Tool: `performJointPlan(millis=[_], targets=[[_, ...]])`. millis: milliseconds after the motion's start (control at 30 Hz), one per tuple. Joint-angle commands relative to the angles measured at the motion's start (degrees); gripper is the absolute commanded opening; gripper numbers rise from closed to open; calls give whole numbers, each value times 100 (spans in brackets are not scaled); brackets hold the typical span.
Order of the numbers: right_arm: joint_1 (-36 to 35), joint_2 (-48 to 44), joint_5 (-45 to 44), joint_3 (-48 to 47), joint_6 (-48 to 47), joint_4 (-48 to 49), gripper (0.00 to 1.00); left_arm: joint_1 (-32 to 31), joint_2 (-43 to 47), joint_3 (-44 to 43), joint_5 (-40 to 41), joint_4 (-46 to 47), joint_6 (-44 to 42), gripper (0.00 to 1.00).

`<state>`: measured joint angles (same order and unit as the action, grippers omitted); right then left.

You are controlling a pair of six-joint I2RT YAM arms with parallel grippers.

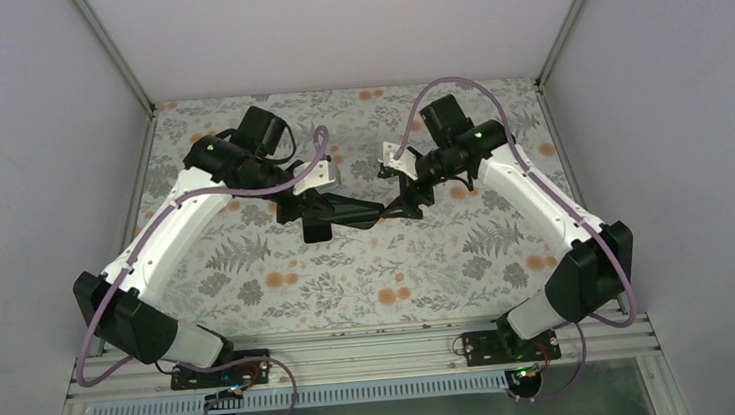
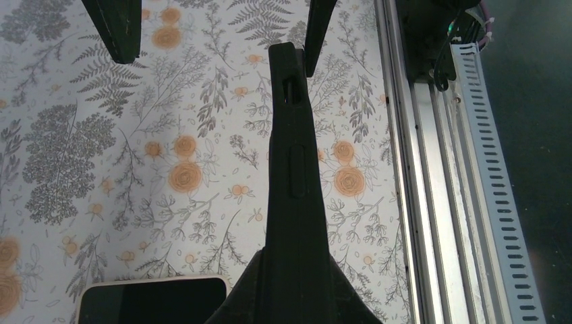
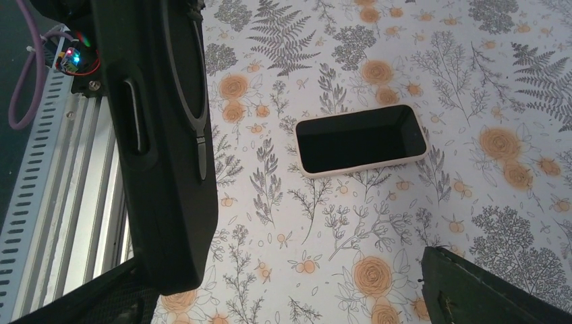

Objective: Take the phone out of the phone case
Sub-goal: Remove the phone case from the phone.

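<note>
- Here, up off the floral table [image 3: 418,223]: black phone case [image 3: 168,135], bridging the gap between the two arms in the top view.
- Gripped at one end by the left gripper [image 1: 316,214], jaws pinched narrow on the case's thin body.
- From the left wrist, seen edge-on: runs straight away from the camera, with a long side-button bump halfway along and a small slot near the far tip.
- At the other end, the right gripper [image 1: 406,204], jaws spread wide and holding nothing.
- From the left wrist: one of its fingers [image 2: 317,30] just beside the case's far tip, too close to tell whether touching; the other well off to the side, over the fern print.
- From the right wrist: looms large down the left of the view, close by the near finger, showing a side-button bump and a grey oval ring on the broad face.
- Out of the case, the phone [image 3: 362,140]: lies flat on the table, dark screen up, pale rim all round, apart from the case and down below it.
- Also shows as a dark-screened end at the bottom left of the left wrist view.
- Along the table's near edge: aluminium rail [image 2: 405,169], with a slotted cable duct [image 2: 499,202] just beyond it.
</note>
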<state>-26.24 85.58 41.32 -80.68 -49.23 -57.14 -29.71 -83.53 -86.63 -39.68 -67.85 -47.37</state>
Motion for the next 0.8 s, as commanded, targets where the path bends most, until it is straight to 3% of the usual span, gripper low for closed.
performJointPlan(millis=[0,367,767], targets=[[19,-55,33,15,78,135,94,27,106,-185,-332,37,-43,2],[223,-67,356,-261,-232,-392,91,28,183,-17,-151,44,-61,2],[225,100,243,-316,-137,-229,91,27,86,-94,-321,87,-50,2]])
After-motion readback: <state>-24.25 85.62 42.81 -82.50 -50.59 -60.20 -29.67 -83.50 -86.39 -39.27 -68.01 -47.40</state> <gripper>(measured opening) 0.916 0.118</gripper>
